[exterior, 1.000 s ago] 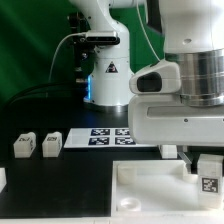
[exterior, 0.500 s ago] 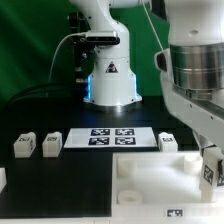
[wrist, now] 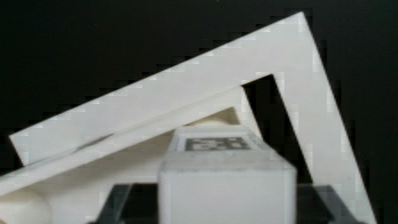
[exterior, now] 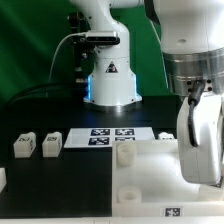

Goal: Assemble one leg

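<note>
The gripper (wrist: 217,205) clamps a leg (wrist: 221,172) over the white panel (exterior: 150,185), the arm blocking much of it. Three spare legs (exterior: 23,145) sit beside the marker board (exterior: 105,137).

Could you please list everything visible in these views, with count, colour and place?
legs: three loose, white with black tags, on the table, two left of the marker board and one right of it; a fourth fills the wrist view's foreground.
marker board: one, white with black tags, flat at the table's middle.
panel: one, white, round sockets, in the foreground.
table: one, black.
backdrop: green, behind.
arm: one, white, at the exterior view's right; its base stands behind.
end effector: fingers visible in the wrist view, either side of the leg.
</note>
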`<state>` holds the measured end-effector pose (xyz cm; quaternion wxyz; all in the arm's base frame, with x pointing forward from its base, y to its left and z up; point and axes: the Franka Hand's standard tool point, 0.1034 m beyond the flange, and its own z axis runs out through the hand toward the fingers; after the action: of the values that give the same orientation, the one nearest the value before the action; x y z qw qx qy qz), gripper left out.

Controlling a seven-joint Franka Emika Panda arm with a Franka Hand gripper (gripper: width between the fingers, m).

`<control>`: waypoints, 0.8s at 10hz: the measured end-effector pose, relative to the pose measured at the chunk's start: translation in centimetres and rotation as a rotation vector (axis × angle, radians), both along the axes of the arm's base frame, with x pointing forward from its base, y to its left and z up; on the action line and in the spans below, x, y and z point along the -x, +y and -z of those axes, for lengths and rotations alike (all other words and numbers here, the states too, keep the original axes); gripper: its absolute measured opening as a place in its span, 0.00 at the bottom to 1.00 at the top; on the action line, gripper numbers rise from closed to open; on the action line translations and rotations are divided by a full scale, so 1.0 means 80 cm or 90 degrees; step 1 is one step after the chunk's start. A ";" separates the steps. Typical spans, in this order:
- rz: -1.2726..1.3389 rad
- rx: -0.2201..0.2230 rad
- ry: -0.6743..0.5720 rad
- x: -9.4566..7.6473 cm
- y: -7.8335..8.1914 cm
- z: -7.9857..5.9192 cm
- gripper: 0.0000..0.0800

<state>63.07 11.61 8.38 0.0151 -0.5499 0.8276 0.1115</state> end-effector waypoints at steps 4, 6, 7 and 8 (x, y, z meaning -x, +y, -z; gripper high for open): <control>-0.117 0.000 -0.013 0.007 -0.001 0.007 0.74; -0.259 -0.008 -0.016 0.014 0.005 0.008 0.81; -0.352 -0.018 -0.033 0.015 0.006 0.007 0.81; -0.427 -0.028 -0.047 0.014 0.005 0.008 0.81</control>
<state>61.91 12.02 7.77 0.0195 -0.7948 0.5969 0.1078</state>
